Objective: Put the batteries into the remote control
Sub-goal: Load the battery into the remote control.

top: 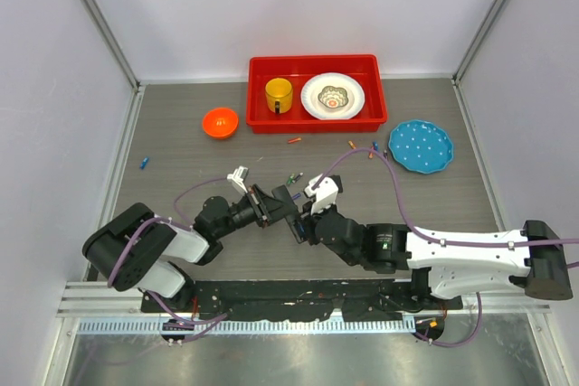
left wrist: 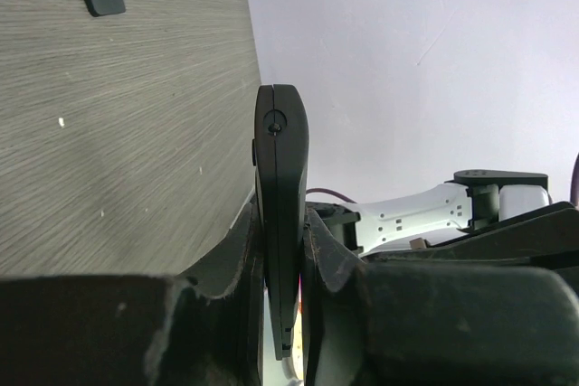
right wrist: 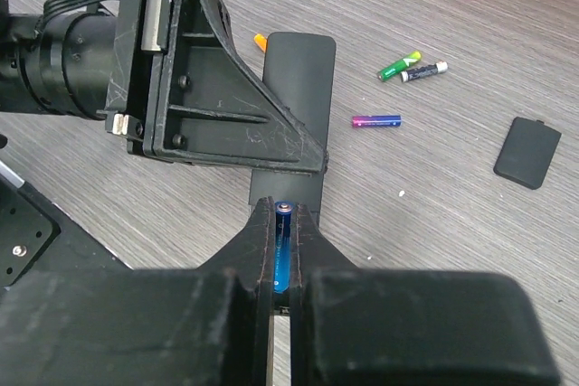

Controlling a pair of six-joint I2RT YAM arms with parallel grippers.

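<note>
1. Presently, at the middle of the near edge, my right gripper (right wrist: 283, 216) is clamped on a blue battery (right wrist: 281, 259). The cell lies lengthwise between the fingers, its tip aimed away from me at the remote.
2. Just beyond it, my left gripper (left wrist: 282, 250) is closed on the remote control (left wrist: 280, 160), pinching it across its thin dimension. The remote is held clear of the worktop.
3. Judgement: the step in hand is seating this cell. My left finger hides part of the remote's face, so the state of the bay is unconfirmed. The next move calls for lining the cell up with its slot, checking polarity, and pressing in gently while the left grip holds firm.
4. Towards the middle of the worktop, the battery cover (right wrist: 527, 152) lies detached and flat. Near it lie a purple battery (right wrist: 375, 120) and a green battery (right wrist: 395, 68), both apart from the remote.
5. By the left edge lies another small battery (top: 144, 164), well apart from the rest.
6. Against the far edge stands a red tray (top: 317, 126), with an orange bowl (top: 220, 121) to its left. A blue plate (top: 421, 146) sits towards the right edge.
</note>
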